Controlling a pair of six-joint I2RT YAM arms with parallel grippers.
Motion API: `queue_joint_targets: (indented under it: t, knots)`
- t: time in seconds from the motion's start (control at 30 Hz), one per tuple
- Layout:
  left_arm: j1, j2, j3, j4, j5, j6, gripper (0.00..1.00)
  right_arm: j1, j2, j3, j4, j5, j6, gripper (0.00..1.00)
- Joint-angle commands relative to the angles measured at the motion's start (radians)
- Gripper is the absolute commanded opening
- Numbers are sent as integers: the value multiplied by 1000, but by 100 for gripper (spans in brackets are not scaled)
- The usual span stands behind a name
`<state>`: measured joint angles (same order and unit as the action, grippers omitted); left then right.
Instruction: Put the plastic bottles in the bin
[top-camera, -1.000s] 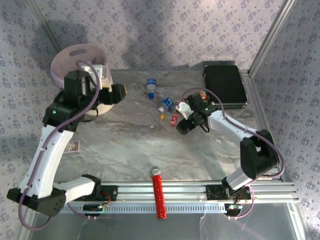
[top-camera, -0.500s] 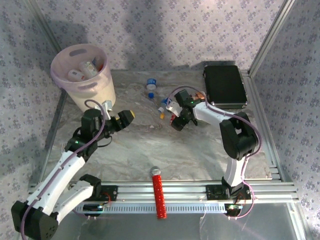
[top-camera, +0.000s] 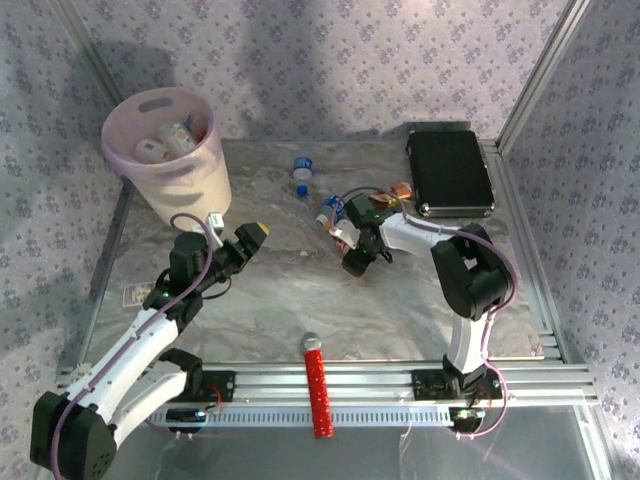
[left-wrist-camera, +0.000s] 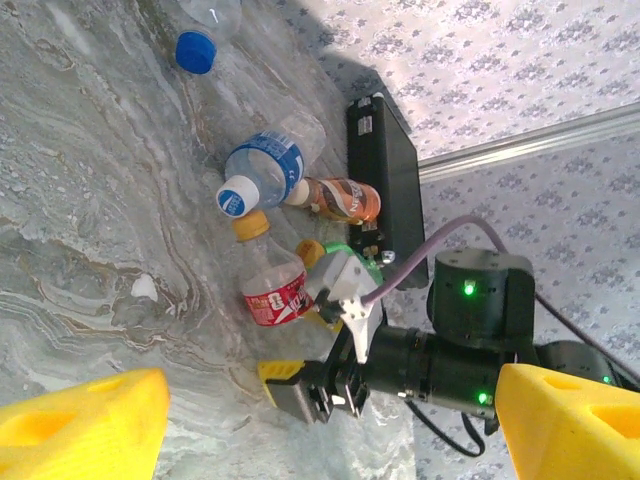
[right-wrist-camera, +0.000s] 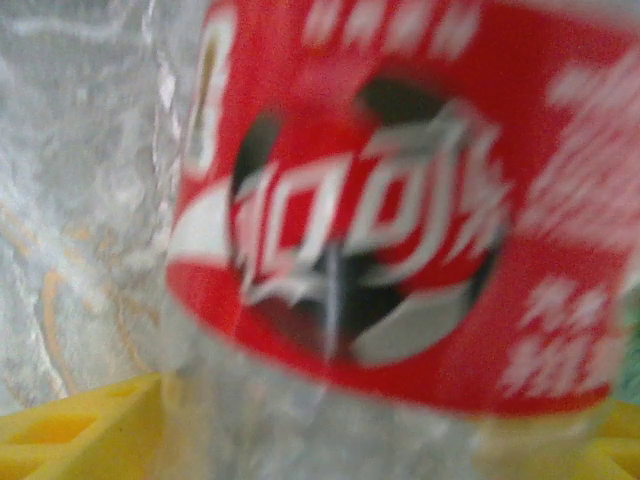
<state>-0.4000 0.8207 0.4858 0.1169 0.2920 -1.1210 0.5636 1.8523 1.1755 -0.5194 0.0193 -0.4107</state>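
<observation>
Right gripper (top-camera: 345, 248): jaws straddle the red-label bottle (right-wrist-camera: 380, 230) at mid-bench. Contact cannot be resolved, so whether it grips is undetermined. Left gripper (top-camera: 252, 238): jaws wide apart, empty, hovering just beside the bin (top-camera: 175, 190). The bin stands at the far left corner of the bench (top-camera: 280, 300) with several bottles (top-camera: 165, 142) inside. Outstanding: the red-label bottle plus a few more toward the far edge. Judged past halfway.

Bottles (top-camera: 303, 165), black case (top-camera: 450, 172) on marbled table (top-camera: 300, 300)
</observation>
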Motion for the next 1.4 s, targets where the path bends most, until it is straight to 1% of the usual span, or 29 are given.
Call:
queue_joint_targets:
  t: [0.0, 0.17, 0.37, 0.47, 0.53, 0.63, 0.77, 0.87, 1.07, 1.17, 1.27, 1.37]
  knots:
    - [-4, -4, 0, 71, -6, -31, 85, 8, -61, -38, -20, 2, 39, 75]
    - [-9, 3, 5, 66, -16, -28, 85, 7, -116, -85, 41, 4, 63, 67]
    - [-22, 12, 10, 66, -25, -30, 85, 6, -132, -89, 55, -3, 61, 60]
    - [-27, 24, 10, 85, -26, -44, 85, 13, -145, -82, 38, -9, 67, 60]
    - [-35, 39, 8, 119, -22, -63, 86, 24, -185, -84, 35, -32, 85, 59]
    - [-60, 84, 11, 190, -17, -91, 92, 65, -288, -90, 37, -80, 133, 59]
    - [-122, 147, 28, 272, -50, -118, 100, 138, -413, -138, 136, -148, 200, 58]
    - [-155, 179, 59, 291, -63, -118, 100, 178, -468, -157, 205, -184, 236, 58]
    - [-208, 242, 109, 325, -88, -125, 100, 241, -521, -188, 294, -231, 292, 58]
    - [-239, 283, 116, 387, -89, -143, 100, 263, -518, -190, 300, -237, 304, 58]
    - [-264, 320, 138, 392, -93, -137, 100, 282, -524, -200, 318, -239, 307, 59]
    - [-275, 337, 139, 412, -106, -143, 95, 293, -539, -212, 338, -243, 316, 59]
